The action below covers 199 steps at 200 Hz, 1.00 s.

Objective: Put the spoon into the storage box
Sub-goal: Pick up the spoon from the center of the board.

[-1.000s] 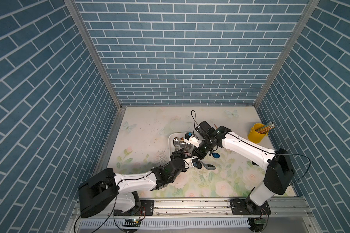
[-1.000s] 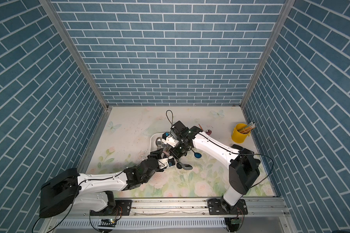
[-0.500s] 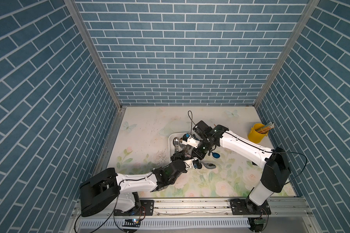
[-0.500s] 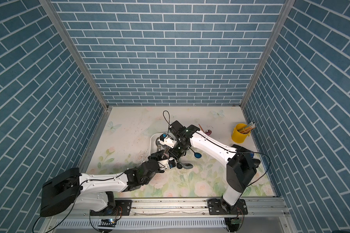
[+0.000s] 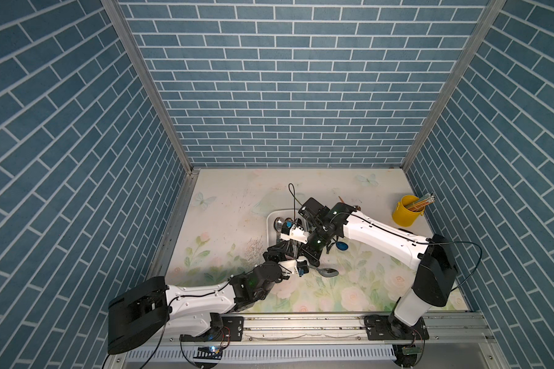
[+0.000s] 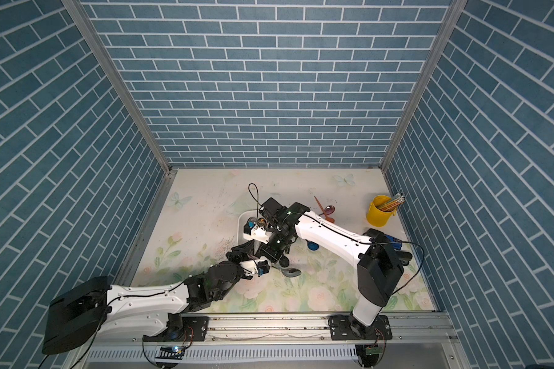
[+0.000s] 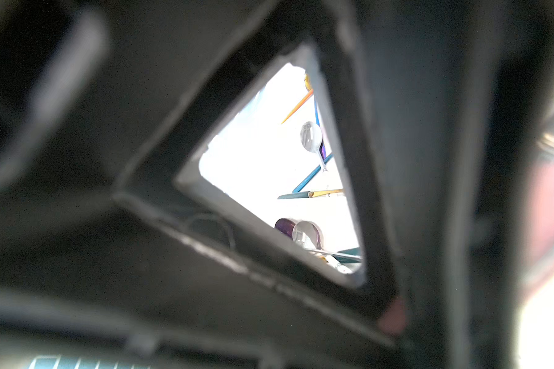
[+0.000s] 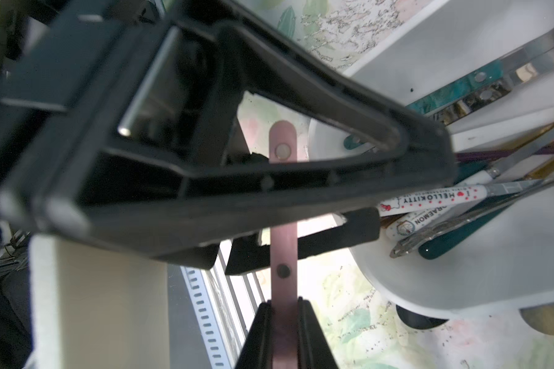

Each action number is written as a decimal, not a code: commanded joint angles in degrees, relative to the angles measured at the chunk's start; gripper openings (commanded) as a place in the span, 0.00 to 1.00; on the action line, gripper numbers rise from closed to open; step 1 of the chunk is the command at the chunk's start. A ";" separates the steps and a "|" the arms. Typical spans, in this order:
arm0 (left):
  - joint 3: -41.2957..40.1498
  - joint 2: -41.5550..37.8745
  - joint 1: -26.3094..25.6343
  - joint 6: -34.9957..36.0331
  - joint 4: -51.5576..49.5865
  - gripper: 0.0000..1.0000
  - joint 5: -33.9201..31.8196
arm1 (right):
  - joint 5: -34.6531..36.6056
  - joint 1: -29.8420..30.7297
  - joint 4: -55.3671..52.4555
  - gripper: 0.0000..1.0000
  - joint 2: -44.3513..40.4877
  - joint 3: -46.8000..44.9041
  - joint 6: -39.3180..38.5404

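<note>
**Spoon in the right claw, box just off to its side**

Your right claw (image 8: 283,308) is pinched tight on the flat pink handle of the spoon (image 8: 283,252). The handle runs straight out ahead of that claw, and the left claw (image 5: 283,252) crosses it a little further out. One black finger (image 8: 301,191) looks to lie on each face of it. The left claw has not bitten down yet; it merely straddles the handle.

The box (image 8: 461,287) sits just beside both claws, off to one side of the handle rather than ahead of it. The handle's free end looks to be just outside the box's rounded corner, so I judge the spoon is not yet in. Your next move is the handover: close the left claw on the handle and let go with the right.

The box is crowded with coloured handles (image 8: 429,199) and spoon bowls (image 7: 311,137). A grey spoon (image 5: 328,272) and a blue spoon (image 5: 342,246) lie on the mat (image 5: 237,204) close by the claws — the yellow cup (image 5: 403,219) of pencils (image 5: 424,203) stands well apart.
</note>
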 commanded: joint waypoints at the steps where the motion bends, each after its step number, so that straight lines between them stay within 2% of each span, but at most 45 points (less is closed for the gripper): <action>1: 0.07 -0.83 -0.22 13.58 -1.30 0.45 3.12 | -2.74 1.48 -1.73 0.03 0.84 1.81 -1.31; 27: 0.16 -1.71 -1.08 13.42 -2.89 0.28 3.33 | -1.50 1.48 -1.71 0.03 0.98 1.43 -1.50; 65: 0.24 -3.02 -1.96 12.73 -5.34 0.16 3.11 | -0.47 1.49 -1.15 0.05 1.53 1.73 -1.68; 96: 0.59 -3.18 -2.60 11.93 -6.36 0.08 2.35 | 0.52 1.46 -0.72 0.16 2.09 1.91 -1.67; 119: 2.76 -2.66 -2.97 8.86 -9.91 0.00 1.61 | 1.20 1.43 1.35 0.23 1.33 1.46 -1.25; 149: 4.48 -2.62 -3.41 5.82 -12.82 0.00 0.48 | 4.75 0.86 5.17 0.28 0.12 0.93 0.87; 177: 5.54 -3.02 -3.49 2.38 -16.31 0.00 0.29 | 9.10 -2.29 9.17 0.33 -0.87 0.76 5.67; 199: 6.36 -3.12 -3.46 -1.67 -19.92 0.00 -0.91 | 8.21 -6.14 15.66 0.35 -3.84 -1.06 10.12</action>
